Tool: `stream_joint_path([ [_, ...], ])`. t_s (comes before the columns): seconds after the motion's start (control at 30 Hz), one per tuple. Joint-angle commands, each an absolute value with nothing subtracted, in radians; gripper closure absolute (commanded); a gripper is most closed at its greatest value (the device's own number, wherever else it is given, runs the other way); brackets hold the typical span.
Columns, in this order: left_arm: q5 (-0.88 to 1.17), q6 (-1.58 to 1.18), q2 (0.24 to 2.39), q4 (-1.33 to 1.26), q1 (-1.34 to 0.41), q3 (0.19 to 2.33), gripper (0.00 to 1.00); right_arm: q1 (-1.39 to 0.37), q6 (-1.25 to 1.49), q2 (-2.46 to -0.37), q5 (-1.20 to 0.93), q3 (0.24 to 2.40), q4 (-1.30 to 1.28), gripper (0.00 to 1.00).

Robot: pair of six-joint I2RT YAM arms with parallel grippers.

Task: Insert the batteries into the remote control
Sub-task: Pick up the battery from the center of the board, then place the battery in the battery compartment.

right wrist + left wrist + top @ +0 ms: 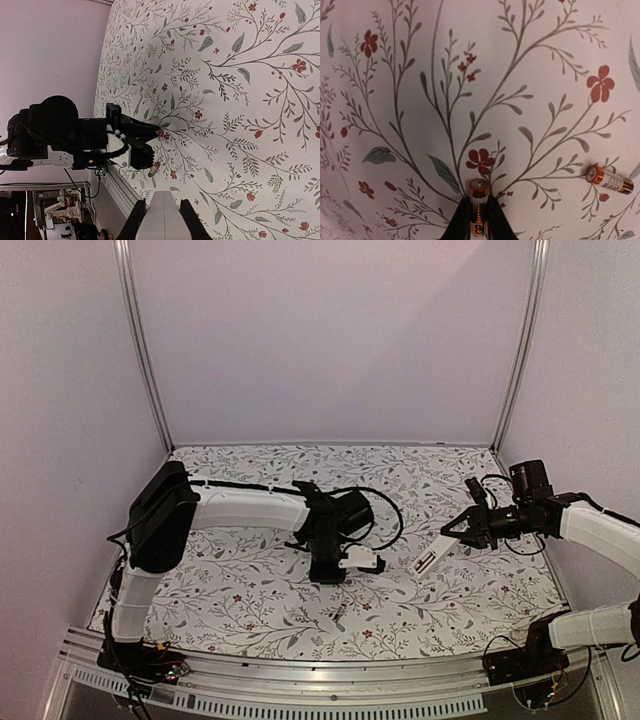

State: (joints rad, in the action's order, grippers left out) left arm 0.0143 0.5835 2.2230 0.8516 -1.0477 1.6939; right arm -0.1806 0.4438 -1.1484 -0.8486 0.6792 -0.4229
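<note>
My left gripper (479,204) is shut on one coppery-gold battery (479,192), held lengthwise between the fingers, with its capped end pointing away along the cloth. In the top view this gripper (328,577) points down at the table's middle. The second battery (610,180) lies loose on the cloth to its right; it also shows in the top view (338,615) and the right wrist view (154,170). My right gripper (453,535) is shut on the white remote control (427,559) and holds it slanted above the table at the right. In the right wrist view the remote (163,220) sits between the fingers.
A floral cloth (250,590) covers the table. A metal rail (300,680) runs along the near edge. Frame posts (145,350) stand at the back corners, with plain walls behind. The left arm (90,135) and its cable loop (385,510) sit near mid-table.
</note>
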Motion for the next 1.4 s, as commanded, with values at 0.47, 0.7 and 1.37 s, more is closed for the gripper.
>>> stream_joint_path([
  [0.47,0.119,0.208,1.77,0.208,-1.043,1.325,1.0,-0.217,0.548,-1.174,-0.88,0.698,-0.313,1.0],
  [0.7,0.104,-0.049,1.727,0.064,-1.078,1.294,1.0,-0.301,0.605,-1.218,-0.849,0.744,-0.308,1.0],
  [1.37,-0.023,-0.102,1.851,-0.048,-1.197,1.319,1.0,-0.416,0.737,-1.34,-0.815,0.817,-0.21,1.0],
])
